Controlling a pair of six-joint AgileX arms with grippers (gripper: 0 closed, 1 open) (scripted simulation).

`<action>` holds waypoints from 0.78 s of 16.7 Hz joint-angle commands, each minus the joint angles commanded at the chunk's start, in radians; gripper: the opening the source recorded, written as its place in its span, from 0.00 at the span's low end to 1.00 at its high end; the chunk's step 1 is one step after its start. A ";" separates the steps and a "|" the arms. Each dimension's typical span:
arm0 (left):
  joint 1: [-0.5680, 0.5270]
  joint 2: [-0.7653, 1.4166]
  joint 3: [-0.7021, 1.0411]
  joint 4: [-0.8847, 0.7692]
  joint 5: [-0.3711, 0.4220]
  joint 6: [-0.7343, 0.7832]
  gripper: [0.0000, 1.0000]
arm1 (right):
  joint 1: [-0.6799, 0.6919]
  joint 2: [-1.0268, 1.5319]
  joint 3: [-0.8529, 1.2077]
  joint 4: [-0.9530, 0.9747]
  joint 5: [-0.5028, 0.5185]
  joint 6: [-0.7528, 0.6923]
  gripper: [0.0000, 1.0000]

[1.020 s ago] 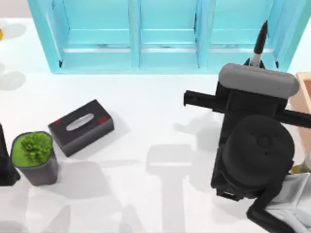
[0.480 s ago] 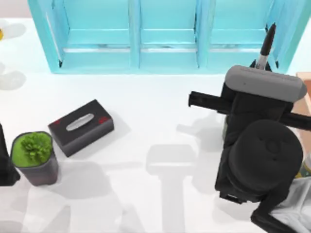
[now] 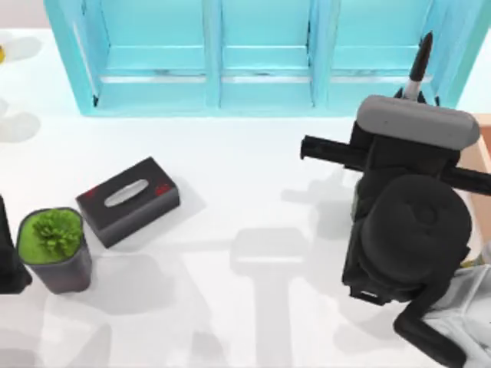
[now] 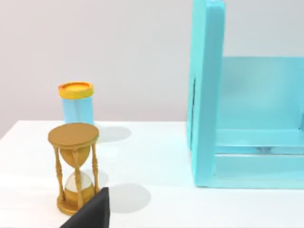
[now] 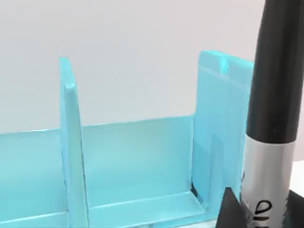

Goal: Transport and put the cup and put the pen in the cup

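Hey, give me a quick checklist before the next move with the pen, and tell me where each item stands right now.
1. Pen in right hand: ok, it sticks up past the hand; the right wrist view shows its body close up.
2. Pen upright: ok, roughly.
3. Cup located: cannot tell.
4. Clear of blue shelf: not ok, the pen overlaps its right end in the top view.
5. Tissue box and plant out of the way: ok, at table's left.
6. Left arm parked: ok, at left edge.

black scrawl on the pen [image 5: 266, 190] silver band, not legible
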 joint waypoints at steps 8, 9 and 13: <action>0.000 0.000 0.000 0.000 0.000 0.000 1.00 | -0.062 0.046 0.014 0.011 -0.061 0.026 0.00; 0.000 0.000 0.000 0.000 0.000 0.000 1.00 | -0.062 0.046 0.014 0.011 -0.061 0.026 0.00; 0.000 0.000 0.000 0.000 0.000 0.000 1.00 | -0.062 0.046 0.014 0.011 -0.061 0.026 0.15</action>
